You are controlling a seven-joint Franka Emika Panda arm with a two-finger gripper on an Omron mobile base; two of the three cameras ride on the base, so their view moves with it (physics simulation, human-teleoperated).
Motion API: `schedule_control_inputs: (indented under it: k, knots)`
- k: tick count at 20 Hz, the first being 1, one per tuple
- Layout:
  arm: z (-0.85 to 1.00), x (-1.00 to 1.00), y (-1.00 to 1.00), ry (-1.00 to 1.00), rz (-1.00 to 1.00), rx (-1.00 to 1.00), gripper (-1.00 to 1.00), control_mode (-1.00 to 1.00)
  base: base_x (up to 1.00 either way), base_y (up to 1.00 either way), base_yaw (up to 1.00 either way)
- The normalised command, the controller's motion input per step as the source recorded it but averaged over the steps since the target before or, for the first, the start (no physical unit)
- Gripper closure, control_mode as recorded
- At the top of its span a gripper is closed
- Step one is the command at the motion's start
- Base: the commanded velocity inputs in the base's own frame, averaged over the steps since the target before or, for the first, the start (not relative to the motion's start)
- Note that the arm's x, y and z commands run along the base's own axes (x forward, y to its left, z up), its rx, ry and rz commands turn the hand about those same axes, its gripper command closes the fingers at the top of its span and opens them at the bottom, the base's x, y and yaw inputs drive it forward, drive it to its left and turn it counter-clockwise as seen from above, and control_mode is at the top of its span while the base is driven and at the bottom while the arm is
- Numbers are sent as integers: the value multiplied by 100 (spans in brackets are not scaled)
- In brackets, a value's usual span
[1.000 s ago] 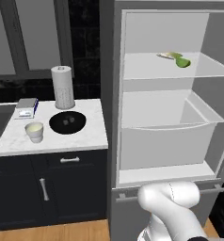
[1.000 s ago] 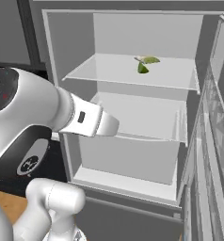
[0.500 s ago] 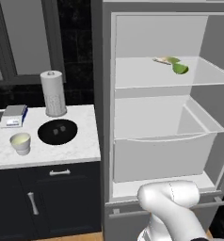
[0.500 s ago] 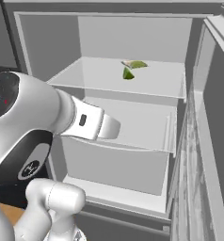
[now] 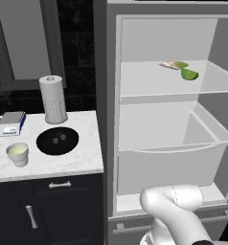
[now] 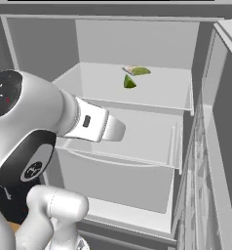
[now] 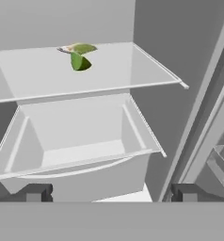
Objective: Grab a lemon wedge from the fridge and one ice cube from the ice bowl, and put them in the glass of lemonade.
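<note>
From the hand view I see the jaws spread wide with nothing between them, facing the open fridge in front of its white drawer. Beyond it, the lemon wedge lies on the upper shelf, just beside a pale elongated item. On the desk left of the fridge stand the glass of lemonade and the ice bowl.

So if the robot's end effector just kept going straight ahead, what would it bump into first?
Probably the white drawer inside the fridge. The open end effector points at the drawer's front, well below the shelf holding the lemon wedge. Depth is hard to judge here.
</note>
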Motion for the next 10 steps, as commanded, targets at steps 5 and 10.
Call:
schedule_control_inputs:
  k: [5,10]
  knots:
    - [24,0,0,-18,9,0,-100,-100,0,0,0]
    - [12,31,-7,0,8,0,-100,-100,0,0,0]
